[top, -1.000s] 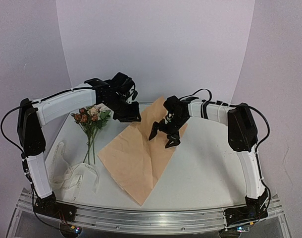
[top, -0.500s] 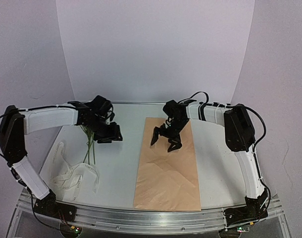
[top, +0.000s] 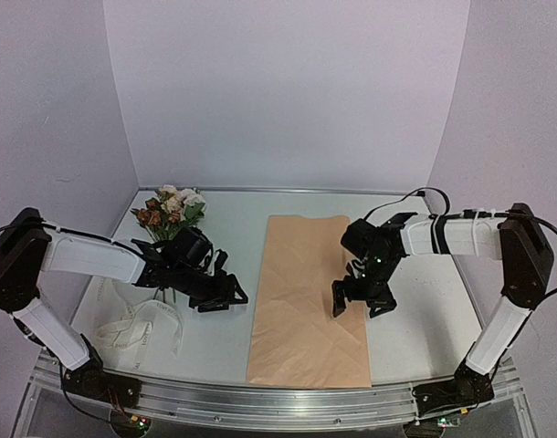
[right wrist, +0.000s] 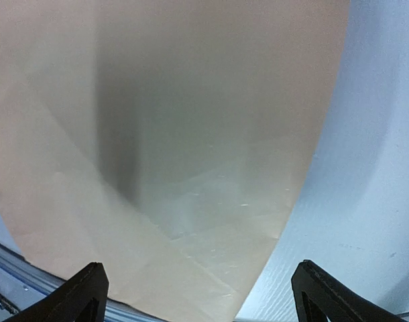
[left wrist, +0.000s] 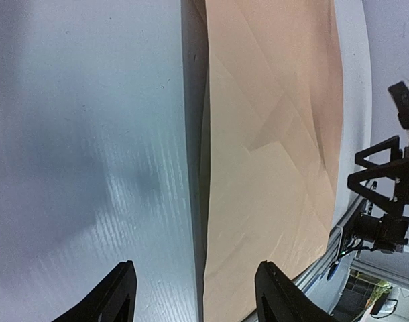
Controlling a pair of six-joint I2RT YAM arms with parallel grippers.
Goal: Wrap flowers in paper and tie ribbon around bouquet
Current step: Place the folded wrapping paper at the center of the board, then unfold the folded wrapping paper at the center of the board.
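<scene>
The white table carries the creased tan kraft paper lying flat down its middle, one short end at the near edge. A cream ribbon sits in a loose heap at the near left. The flowers lie at the far left, heads toward the back wall, stems running under the left arm. The right gripper stands over the paper's right edge, jaws spread wide and empty. The left gripper is low over bare table just left of the paper, jaws apart, gripping nothing.
</scene>
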